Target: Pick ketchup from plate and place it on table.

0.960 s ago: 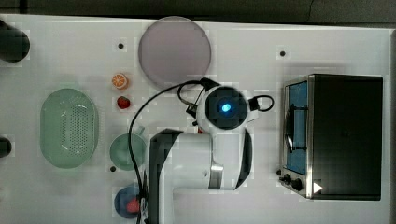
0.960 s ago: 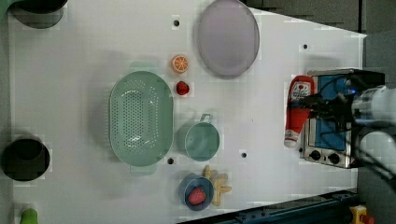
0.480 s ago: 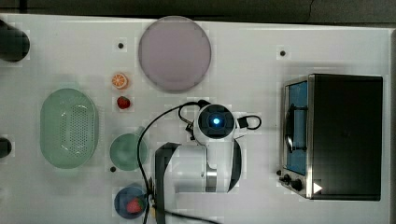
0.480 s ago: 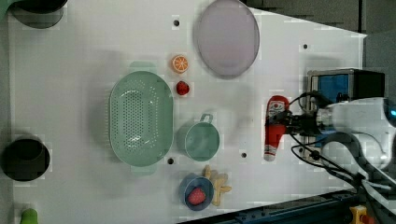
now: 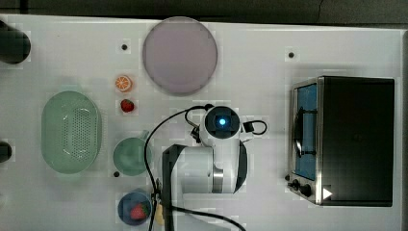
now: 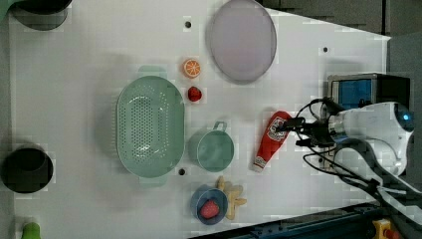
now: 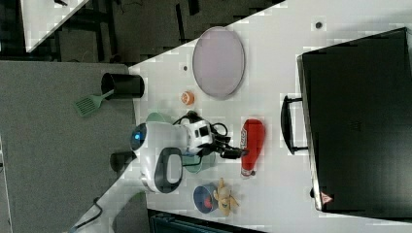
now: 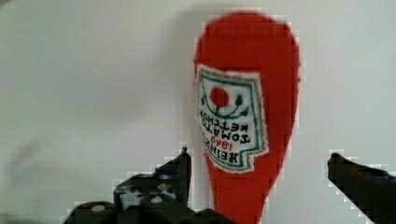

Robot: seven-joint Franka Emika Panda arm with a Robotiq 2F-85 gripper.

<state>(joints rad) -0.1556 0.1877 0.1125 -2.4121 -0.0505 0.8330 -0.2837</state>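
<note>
Ketchup on tabletop, gripper spread wide

Left view, left to right: black cup [image 6: 27, 169] at the table's [image 6: 74, 99] left edge; green basket [image 6: 150, 132]; orange slice [image 6: 191, 67] and strawberry [image 6: 194, 93] just beside the basket; green bowl [image 6: 215, 149]; blue bowl [image 6: 209, 205] with something red inside near the lower edge; plate [image 6: 242, 40], bare, near the upper edge. Open white surface lies between the green bowl and the toaster oven [image 6: 366, 89].

Ketchup [image 6: 270, 139]: lies flat on the table in that open stretch, well apart from the plate and clear of every table edge. Long axis runs slantwise in the left view, broad base toward the upper right, white cap toward the lower left. In the right view the ketchup [image 7: 251, 145] lies beside the oven's handle [image 7: 287, 124], cap toward the lower edge.

Gripper [image 6: 293, 130]: at the bottle's broad end. In the wrist view the gripper [image 8: 259, 163] stands wide open, one finger [image 8: 175, 177] close to the bottle's side, the other well clear; the bottle [image 8: 247, 112] lies between them, label up, not clamped.
</note>
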